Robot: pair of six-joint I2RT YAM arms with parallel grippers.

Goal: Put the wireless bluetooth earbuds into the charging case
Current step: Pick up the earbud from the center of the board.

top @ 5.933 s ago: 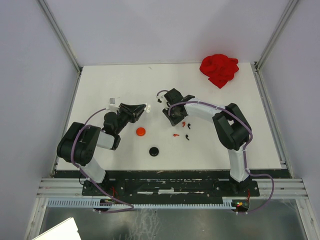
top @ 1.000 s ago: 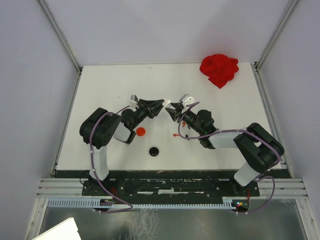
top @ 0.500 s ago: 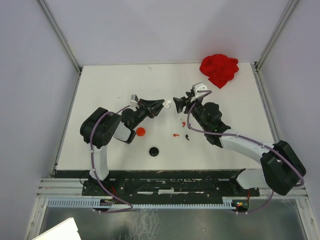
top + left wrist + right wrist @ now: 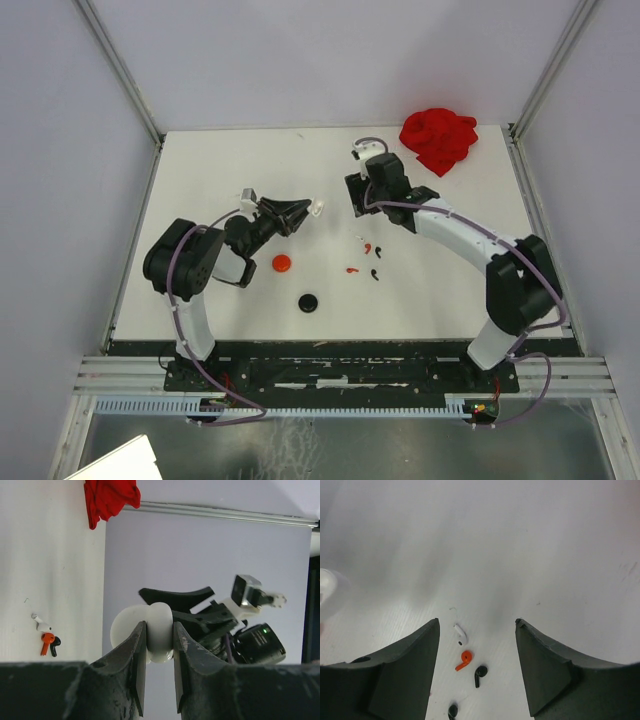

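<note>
- Since half a second ago the right end effector (image 4: 477,622) has drawn back toward the upper middle of the top view. The left end effector (image 4: 159,627) has swung its load slightly leftward, and the two now stand well apart.
- Nearest the arm bases, a black disc (image 4: 309,301) and a red disc (image 4: 282,263) lie flat on the matte white worktop (image 4: 220,170). Both are smooth and round, and neither is held.
- Just beyond, at the centre of the top view, the earbuds (image 4: 368,246) lie loose on the worktop. They are tiny comma-shaped pieces that look like hard plastic, and none is held or in the case.
- The left end effector is clamped on the charging case (image 4: 159,612), a smooth white rounded shell lifted off the worktop. We judge it is held up so the other arm can feed it. We cannot tell whether its lid is open.
- The right end effector is spread wide with nothing between its fingers. Its camera frames a white earbud (image 4: 460,634), a red earbud (image 4: 464,660) and a black earbud (image 4: 480,674) in the gap, so we judge it is lining up a pick.
- Farthest, at the upper right, sits a crumpled red cloth (image 4: 438,140), soft and folded.
</note>
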